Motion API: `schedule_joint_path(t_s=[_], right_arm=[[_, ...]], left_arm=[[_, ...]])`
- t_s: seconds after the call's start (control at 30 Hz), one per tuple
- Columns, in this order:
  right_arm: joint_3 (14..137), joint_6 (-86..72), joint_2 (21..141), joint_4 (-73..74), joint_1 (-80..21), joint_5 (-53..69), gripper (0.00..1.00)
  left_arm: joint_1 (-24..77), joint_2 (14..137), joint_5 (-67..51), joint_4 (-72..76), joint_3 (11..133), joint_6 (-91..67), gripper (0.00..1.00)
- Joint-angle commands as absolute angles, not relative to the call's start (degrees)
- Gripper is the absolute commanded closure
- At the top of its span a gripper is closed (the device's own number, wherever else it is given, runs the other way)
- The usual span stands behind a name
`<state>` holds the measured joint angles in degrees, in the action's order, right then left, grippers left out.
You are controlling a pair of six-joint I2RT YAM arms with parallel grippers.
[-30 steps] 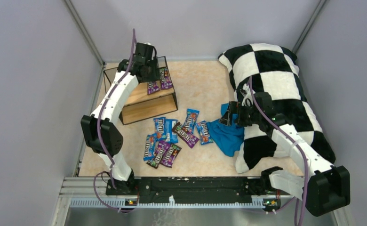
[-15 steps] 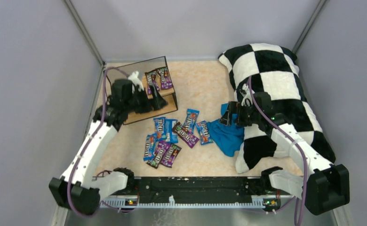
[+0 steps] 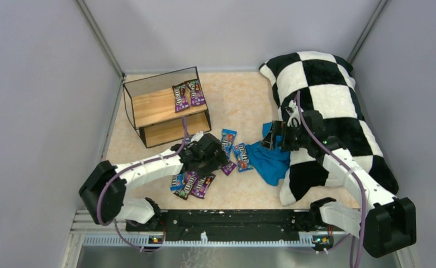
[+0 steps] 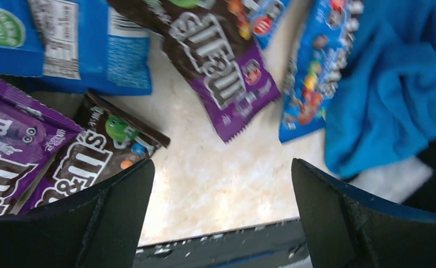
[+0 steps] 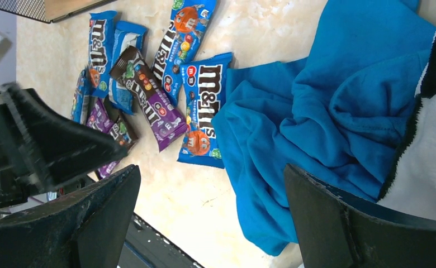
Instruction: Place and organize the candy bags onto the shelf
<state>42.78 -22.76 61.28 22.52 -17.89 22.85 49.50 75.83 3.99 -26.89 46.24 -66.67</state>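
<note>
The left gripper hangs spread wide and empty over the loose candy bags heaped on the surface; two purple bags lie on the top board of the shelf; the right gripper, likewise released, hovers at the edge of the blue cloth.

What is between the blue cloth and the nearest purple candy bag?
A blue candy bag lies there, between the purple candy bag and the blue cloth. The right wrist view shows it.
</note>
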Motion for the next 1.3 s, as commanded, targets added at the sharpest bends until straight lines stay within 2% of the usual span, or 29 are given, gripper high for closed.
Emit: schedule_joint_path(t_s=[0.0, 0.13, 0.4, 0.63, 0.83, 1.27], right_arm=[[42.8, -22.7, 59.2, 22.0, -18.4, 23.5, 0.01], [42.2, -22.3, 59.0, 22.1, -18.4, 23.1, 0.01], [42.4, -21.2, 59.9, 22.3, -18.4, 23.0, 0.01], [42.5, -20.5, 60.0, 22.7, -18.4, 22.6, 0.01], [42.5, -20.0, 59.8, 23.2, -18.4, 22.0, 0.01], [42.6, -20.2, 60.0, 23.2, -18.4, 22.1, 0.01]], left_arm=[[49.7, 81.4, 12.5, -27.4, 49.3, -85.9, 0.02], [49.7, 87.8, 12.3, -31.4, 53.8, -90.7, 0.03], [49.7, 94.0, 14.5, -38.0, 59.2, -99.5, 0.15], [49.3, 98.7, 15.5, -41.5, 64.1, -99.7, 0.18], [48.9, 99.5, 16.0, -42.7, 63.9, -101.7, 0.28], [47.2, 101.0, 15.7, -39.9, 62.1, -100.4, 0.31]])
